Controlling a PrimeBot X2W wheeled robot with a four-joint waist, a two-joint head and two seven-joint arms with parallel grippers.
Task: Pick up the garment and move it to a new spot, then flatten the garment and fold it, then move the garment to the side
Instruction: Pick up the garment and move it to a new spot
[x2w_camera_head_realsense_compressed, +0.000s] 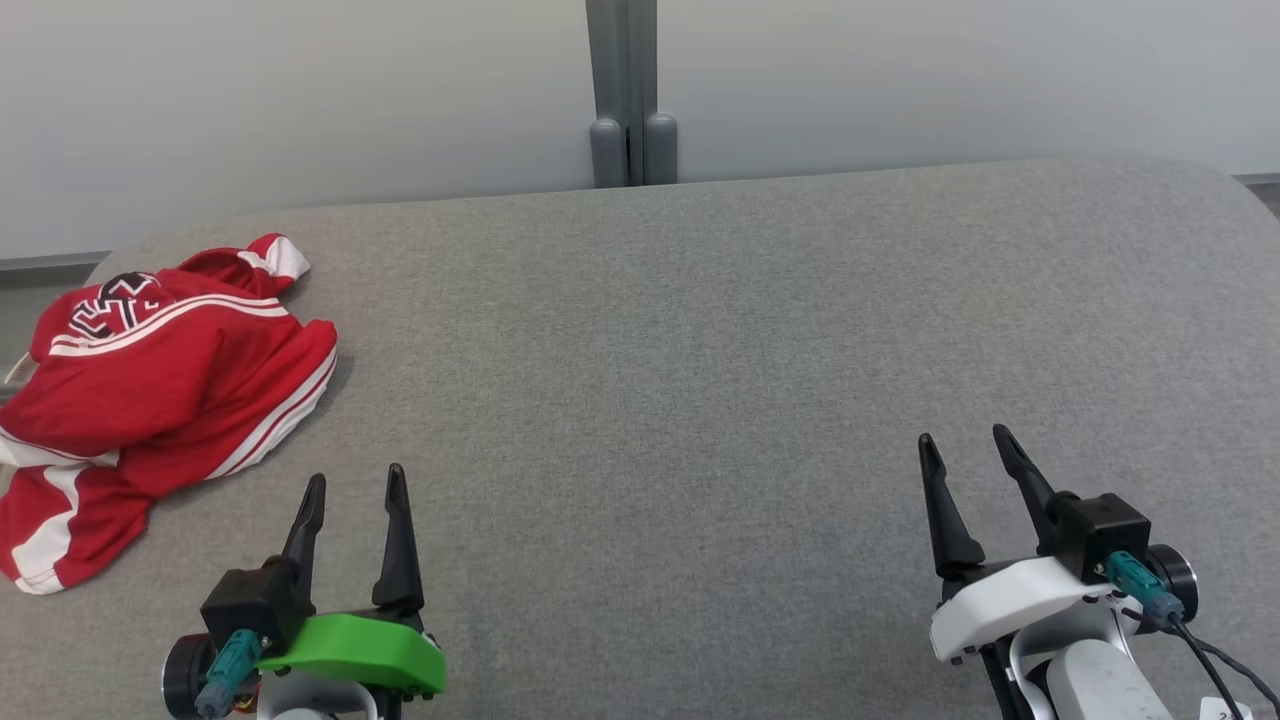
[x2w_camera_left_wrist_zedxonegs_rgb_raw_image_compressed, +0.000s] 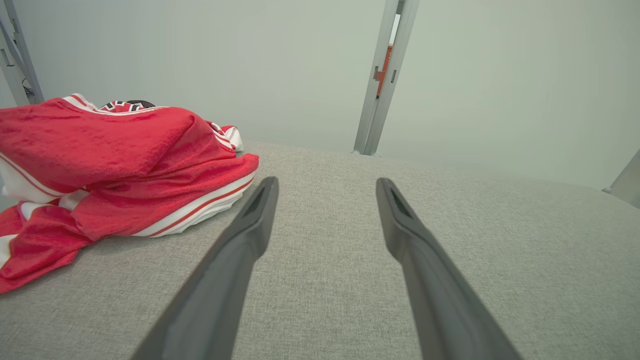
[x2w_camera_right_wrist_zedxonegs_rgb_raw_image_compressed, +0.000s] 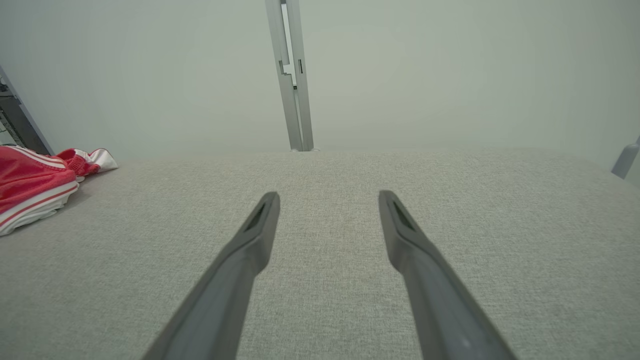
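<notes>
Bright even light, soft shadows, sharp focus, wide-angle wrist distortion

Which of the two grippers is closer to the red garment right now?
The left gripper, on the green mount, open just beside the red garment. The right gripper, on the white mount, sits far across the grey surface.

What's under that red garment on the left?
The garment lies crumpled on the grey fabric surface, which shows bare beside it. Anything beneath its folds is covered and cannot be seen.
</notes>
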